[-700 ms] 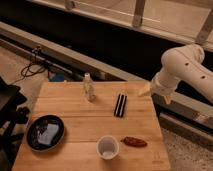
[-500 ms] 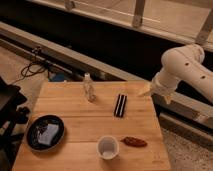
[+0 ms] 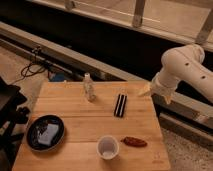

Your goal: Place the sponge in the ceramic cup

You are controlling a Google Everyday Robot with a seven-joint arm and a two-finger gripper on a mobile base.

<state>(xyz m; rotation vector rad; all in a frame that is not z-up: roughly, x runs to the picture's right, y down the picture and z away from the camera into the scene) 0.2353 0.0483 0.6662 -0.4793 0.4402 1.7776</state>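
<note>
The ceramic cup is white, stands upright and shows an empty inside, near the front edge of the wooden table. The sponge appears as a pale rectangular pad lying in a dark plate at the table's front left. My gripper hangs at the end of the white arm, just beyond the table's back right corner, well away from both cup and sponge and holding nothing that I can see.
A small clear bottle stands at the back middle of the table. A black flat bar lies to its right. A brown oblong item lies just right of the cup. Dark equipment stands beside the table's left edge.
</note>
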